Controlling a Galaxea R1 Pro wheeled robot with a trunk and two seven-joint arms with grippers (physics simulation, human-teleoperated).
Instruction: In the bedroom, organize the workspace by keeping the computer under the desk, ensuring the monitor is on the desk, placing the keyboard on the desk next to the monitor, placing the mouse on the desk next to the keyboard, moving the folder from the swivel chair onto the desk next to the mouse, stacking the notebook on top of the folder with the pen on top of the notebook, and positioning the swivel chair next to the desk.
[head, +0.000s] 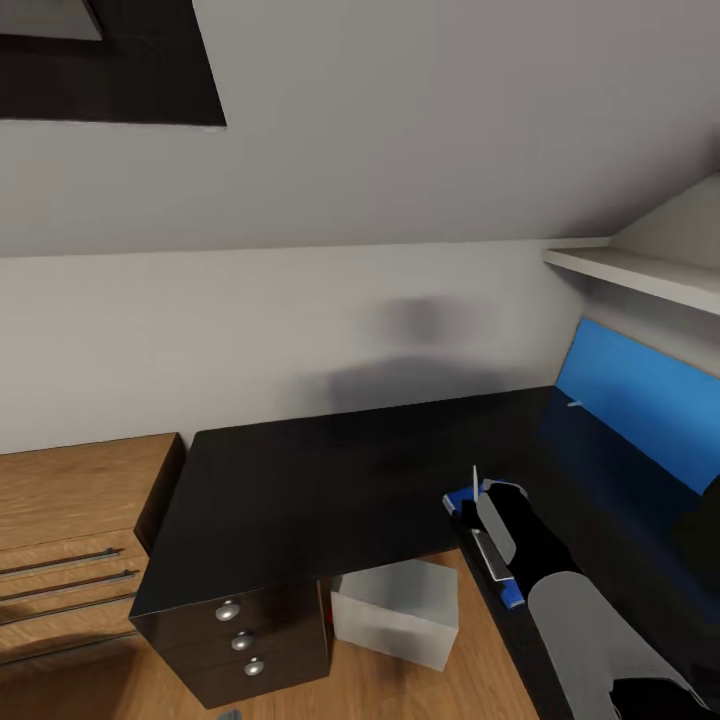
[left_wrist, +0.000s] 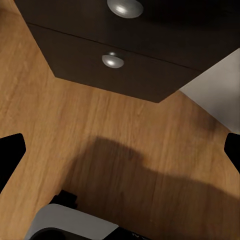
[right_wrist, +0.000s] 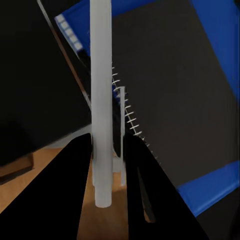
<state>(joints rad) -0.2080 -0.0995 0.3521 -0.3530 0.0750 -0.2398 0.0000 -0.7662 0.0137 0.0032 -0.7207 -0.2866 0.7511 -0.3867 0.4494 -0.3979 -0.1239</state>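
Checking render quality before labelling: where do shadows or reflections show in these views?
Head view: a soft dark shadow smudges the wall above the glossy desk, whose top mirrors the blue panel. Left wrist view: a broad shadow darkens the wood floor. Right wrist view: the pen looks sharp against the notebook.

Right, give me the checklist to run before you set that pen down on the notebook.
1. Pen held firmly: ok. The pen sits between the right gripper fingers.
2. Notebook on folder: ok. The notebook lies flat on the folder.
3. Folder on desk: ok. It rests on the desk, near its front edge.
4. Pen over the notebook: cannot tell. It lines up near the spiral edge, and its height above the cover is unclear.
5. Left gripper out of the way: ok. It is open above the floor by the drawer unit.
6. Computer under the desk: ok. The computer is there.
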